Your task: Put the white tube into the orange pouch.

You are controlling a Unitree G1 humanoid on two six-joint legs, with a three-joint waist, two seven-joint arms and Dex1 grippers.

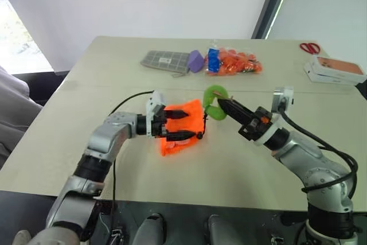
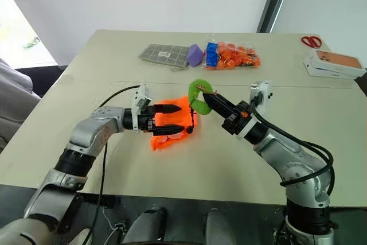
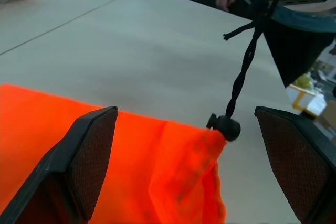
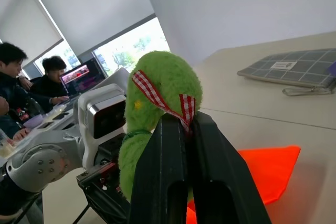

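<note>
One orange pouch [image 1: 182, 125] between the wide-open left gripper [image 1: 179, 124]; right gripper [image 1: 221, 102] clamps one green ring [image 1: 214, 102].

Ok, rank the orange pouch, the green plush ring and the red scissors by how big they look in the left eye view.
1. the orange pouch
2. the green plush ring, partly hidden by the right gripper's fingers
3. the red scissors, though they lie farther from the camera, so they may only look smallest.

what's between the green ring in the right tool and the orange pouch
A thin black twisted cord runs from the green ring to a black toggle at the orange pouch; the left wrist view shows it best.
</note>
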